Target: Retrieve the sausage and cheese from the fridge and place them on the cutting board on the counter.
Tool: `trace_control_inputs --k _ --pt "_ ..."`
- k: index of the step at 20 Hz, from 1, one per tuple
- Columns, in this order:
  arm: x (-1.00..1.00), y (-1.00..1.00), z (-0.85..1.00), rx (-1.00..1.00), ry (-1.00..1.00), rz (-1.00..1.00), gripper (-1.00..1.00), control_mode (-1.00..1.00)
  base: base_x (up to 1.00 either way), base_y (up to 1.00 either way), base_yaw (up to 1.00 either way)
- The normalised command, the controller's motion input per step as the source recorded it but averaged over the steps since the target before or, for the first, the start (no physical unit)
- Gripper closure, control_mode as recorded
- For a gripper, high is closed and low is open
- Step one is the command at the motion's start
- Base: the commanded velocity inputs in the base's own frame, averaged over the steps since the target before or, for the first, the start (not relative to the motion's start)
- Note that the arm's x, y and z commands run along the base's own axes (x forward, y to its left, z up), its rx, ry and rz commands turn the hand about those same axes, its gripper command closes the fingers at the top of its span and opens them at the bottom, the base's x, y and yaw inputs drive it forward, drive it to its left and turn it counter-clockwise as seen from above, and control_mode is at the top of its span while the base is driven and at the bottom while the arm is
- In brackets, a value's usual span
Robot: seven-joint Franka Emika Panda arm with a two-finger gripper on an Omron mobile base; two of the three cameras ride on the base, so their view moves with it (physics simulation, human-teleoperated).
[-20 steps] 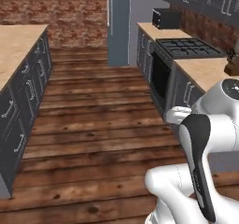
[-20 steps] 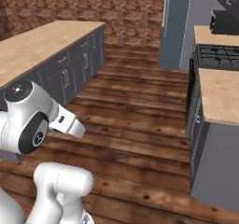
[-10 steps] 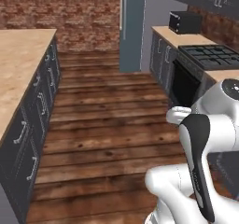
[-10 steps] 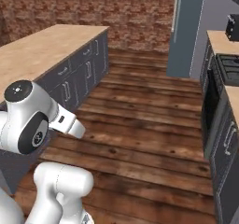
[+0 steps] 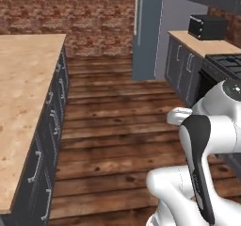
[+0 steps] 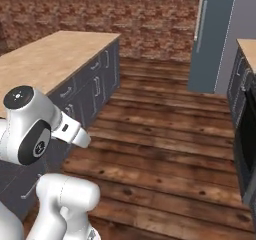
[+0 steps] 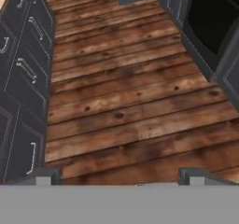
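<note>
Tall slate blue-grey fridge point(image 5: 148, 32) against a mottled red-brown brick wall point(image 5: 70, 13); pale speckled butcher-block counter point(image 5: 23, 88); dark streaky wood-plank floor point(image 7: 126, 97).

The surface point(image 5: 23, 102) runs along my left, the fridge point(image 5: 148, 32) stands ahead, the stove point(image 5: 226, 62) sits right.
</note>
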Motion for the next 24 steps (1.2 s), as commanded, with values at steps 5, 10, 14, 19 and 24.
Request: trace_control_inputs --k 5,10,14,19,24 --pt "0.0 0.0 0.0 0.0 0.0 0.0 -1.0 1.0 1.0 0.42 -0.05" --pt "0.0 0.0 0.0 0.0 0.0 0.0 -1.0 1.0 1.0 0.38 -0.11" --pt "0.0 0.0 0.0 0.0 0.0 0.0 -1.0 1.0 1.0 0.35 -0.12" --pt "0.0 0.0 0.0 0.0 0.0 0.0 -1.0 1.0 1.0 0.34 -0.12" --pt "0.0 0.0 0.0 0.0 0.0 0.0 -1.0 1.0 1.0 0.32 -0.11"
